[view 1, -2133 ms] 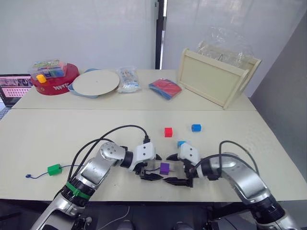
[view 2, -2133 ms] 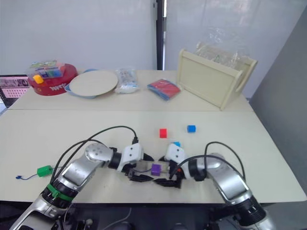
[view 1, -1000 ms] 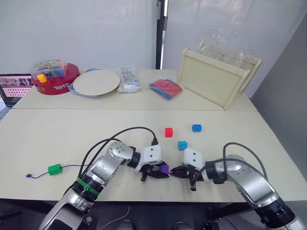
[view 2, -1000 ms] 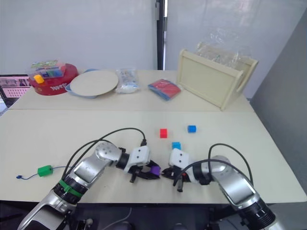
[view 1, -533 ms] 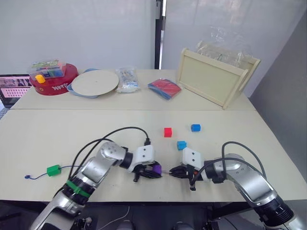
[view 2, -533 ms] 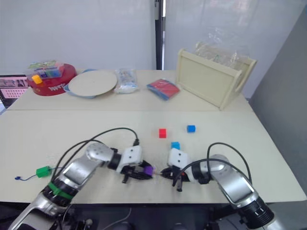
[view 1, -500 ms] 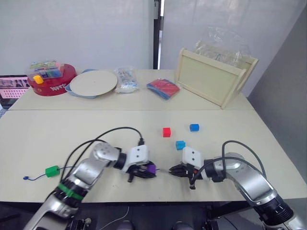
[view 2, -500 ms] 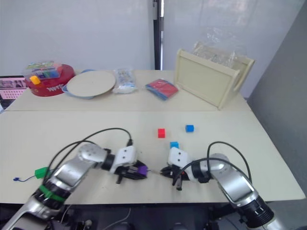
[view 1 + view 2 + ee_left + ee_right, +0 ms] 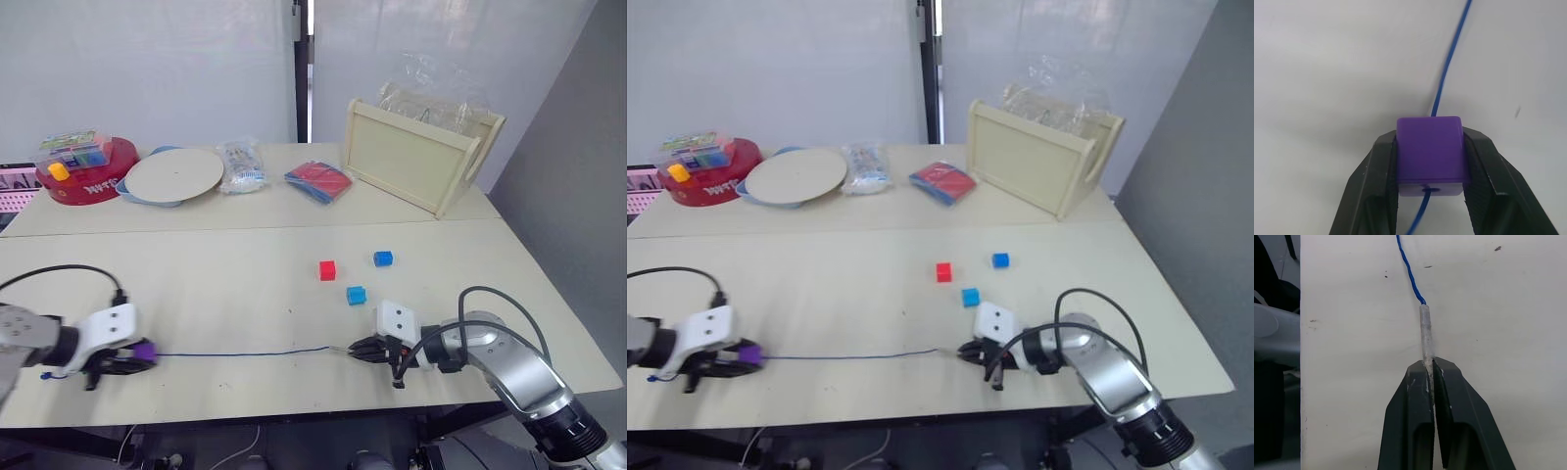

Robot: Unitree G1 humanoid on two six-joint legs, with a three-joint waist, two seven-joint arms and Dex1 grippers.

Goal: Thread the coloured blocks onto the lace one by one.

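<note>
Lace [image 9: 245, 352] taut between right gripper [image 9: 1429, 363], jaws pinching tip, and left-clamped purple block [image 9: 1430, 154].

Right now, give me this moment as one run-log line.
left pincer: shut on purple block | right pincer: shut on lace tip | lace: stretched between them | red block: loose

Cube blocks on the bench: four seen. One purple block [image 9: 1430, 154], one red block [image 9: 327, 269], one dark blue block [image 9: 383, 258], one light blue block [image 9: 356, 295].

Lace [image 9: 245, 352]: one.

End effectors: two, left end effector [image 9: 1430, 196] and right end effector [image 9: 1429, 377].

Far side: one red round tub [image 9: 83, 178], one round plate [image 9: 174, 173], one wooden tray [image 9: 416, 157], one clear packet [image 9: 240, 165], one red-and-blue flat packet [image 9: 318, 181].
</note>
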